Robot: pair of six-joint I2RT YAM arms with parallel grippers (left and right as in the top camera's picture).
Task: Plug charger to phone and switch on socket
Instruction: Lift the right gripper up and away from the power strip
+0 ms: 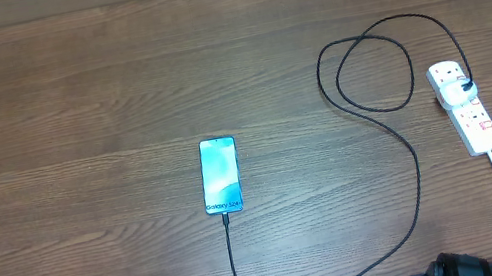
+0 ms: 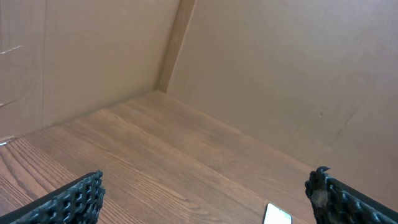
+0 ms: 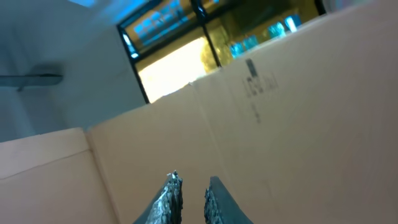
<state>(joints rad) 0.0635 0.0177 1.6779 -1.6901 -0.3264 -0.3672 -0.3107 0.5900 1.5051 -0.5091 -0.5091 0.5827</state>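
Left claw (image 2: 205,208) released, fingers wide apart over the wooden counter (image 1: 68,108). Right claw (image 3: 191,202) slightly open, holding nothing, aimed at a cardboard wall (image 3: 298,137). Phone (image 1: 220,175) flat mid-counter, screen lit, charger (image 1: 231,252) connector in its near end. Cable looped across to the socket (image 1: 464,108) at the right, white plug in its middle outlet.
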